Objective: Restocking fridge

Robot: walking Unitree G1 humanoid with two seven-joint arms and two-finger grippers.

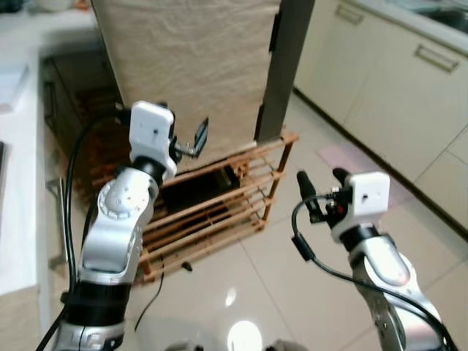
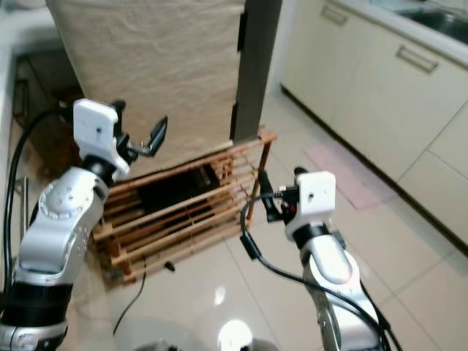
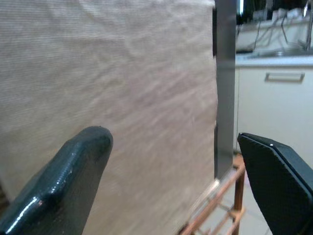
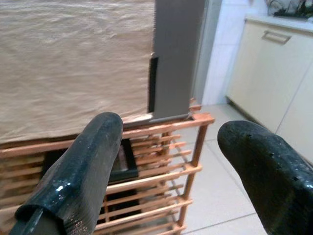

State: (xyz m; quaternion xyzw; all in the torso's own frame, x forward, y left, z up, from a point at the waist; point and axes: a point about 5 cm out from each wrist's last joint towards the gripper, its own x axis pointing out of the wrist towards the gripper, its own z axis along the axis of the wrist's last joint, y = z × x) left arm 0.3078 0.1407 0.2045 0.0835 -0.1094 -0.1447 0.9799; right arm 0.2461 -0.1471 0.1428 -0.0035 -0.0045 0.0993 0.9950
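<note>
Both grippers are raised and carry nothing. The left gripper [image 1: 191,139], at centre left of the head view, has its fingers spread and points at the beige cloth-covered unit [image 1: 190,66] filling the upper middle. The right gripper [image 1: 320,189], lower right, also has its fingers spread. No groceries are in sight, and the fridge, if it is the cloth-draped box with the grey panel [image 1: 284,66], has no visible handle. The risk is snagging the cloth or striking the wooden rack [image 1: 241,197] beneath it while reaching blindly forward.
</note>
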